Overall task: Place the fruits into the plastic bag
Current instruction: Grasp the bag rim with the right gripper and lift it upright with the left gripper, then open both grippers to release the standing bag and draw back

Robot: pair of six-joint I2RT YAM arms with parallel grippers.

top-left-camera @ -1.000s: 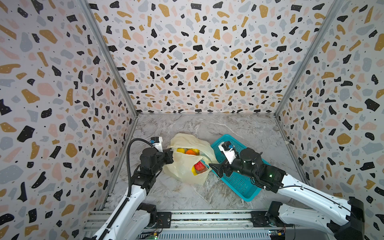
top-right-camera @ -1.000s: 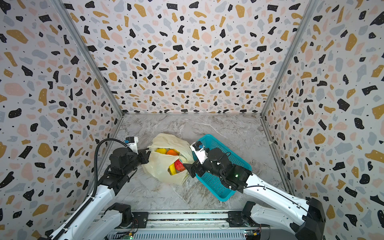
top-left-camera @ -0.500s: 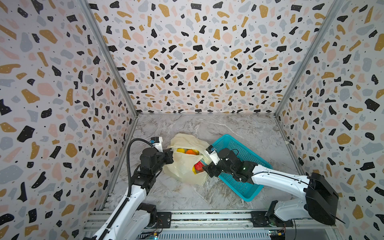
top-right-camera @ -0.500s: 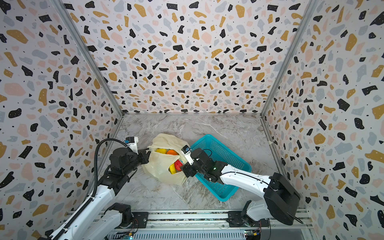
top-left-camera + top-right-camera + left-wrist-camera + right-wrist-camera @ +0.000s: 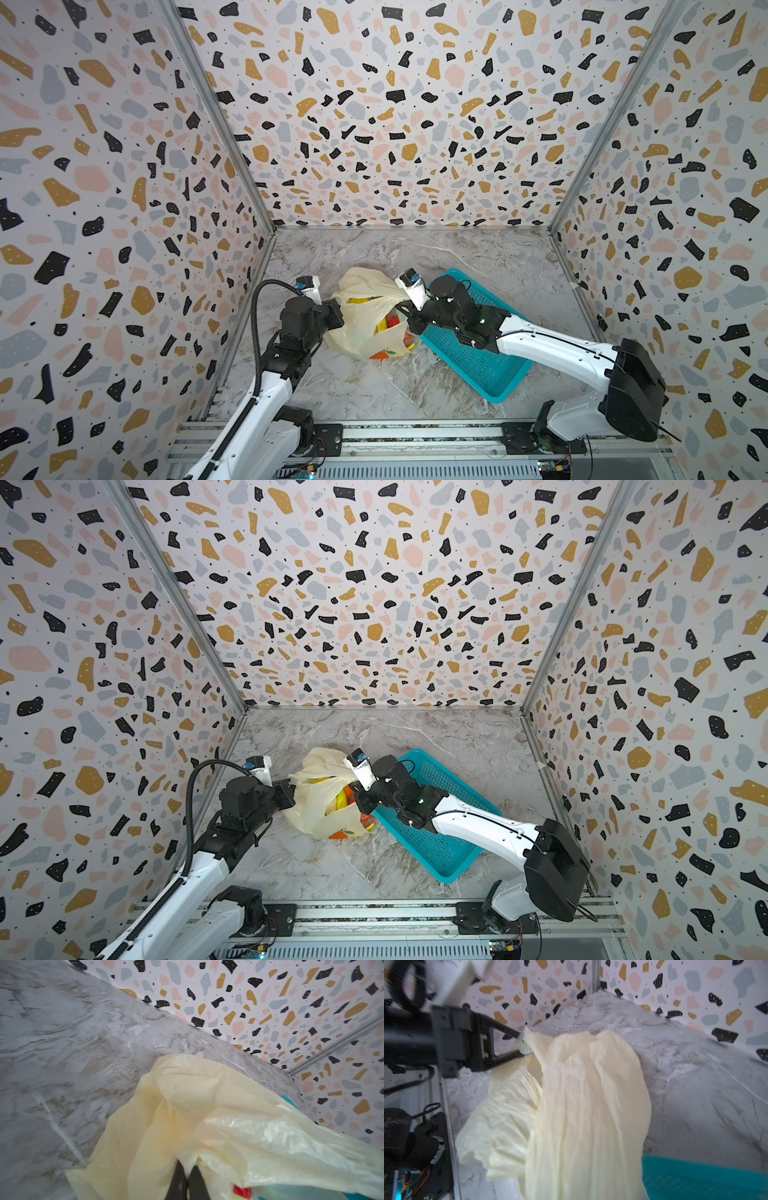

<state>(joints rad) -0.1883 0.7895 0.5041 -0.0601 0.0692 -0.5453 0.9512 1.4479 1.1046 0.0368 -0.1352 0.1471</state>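
Right wrist view: film hides my right gripper (image 5: 406, 313), closed on one rim of the crinkly, translucent pale-yellow plastic bag (image 5: 357, 336); my left gripper (image 5: 187, 1169) pinches the opposite rim. The bag lies between them, just beside the teal perforated plastic basket (image 5: 469, 357). Both top views show yellow and red fruits (image 5: 341, 800) inside its mouth, whereas the left wrist view catches only a red patch.
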